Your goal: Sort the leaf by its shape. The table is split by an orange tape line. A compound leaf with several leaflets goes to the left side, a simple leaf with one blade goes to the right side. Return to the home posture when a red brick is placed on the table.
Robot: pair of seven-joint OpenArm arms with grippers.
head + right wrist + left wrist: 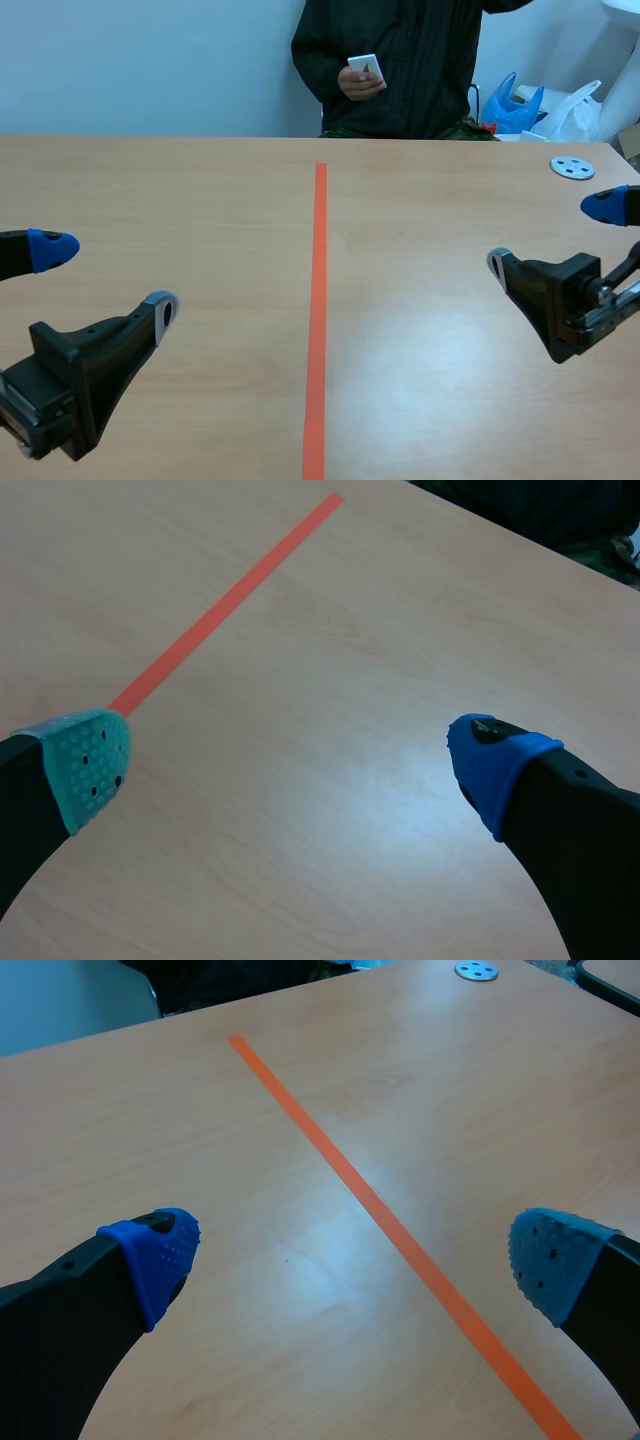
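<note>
Leaf: not in view on the worktop (200, 200). A small white card (365, 67) is held by the person (400, 40) at the far edge, and its face is too small to read.
Orange tape line (320, 300): runs straight from the near edge and stops just short of the far edge, with open wood on both sides.
Left hand (108, 280): low over the left half, close to the near edge and well apart from the line. It is released, and in the wrist view its fingers (150, 1260) stand wide apart over the wood.
Right hand (548, 235): low over the right half by the side edge, tilted inward. It is released, one grey-green pad (85, 765) well apart from its blue partner.
Metal disc (572, 167): round with holes, lying flat near the far right corner, beyond the right hand.
Blue bag (512, 105): behind the far edge, beside a white bag (580, 110).
</note>
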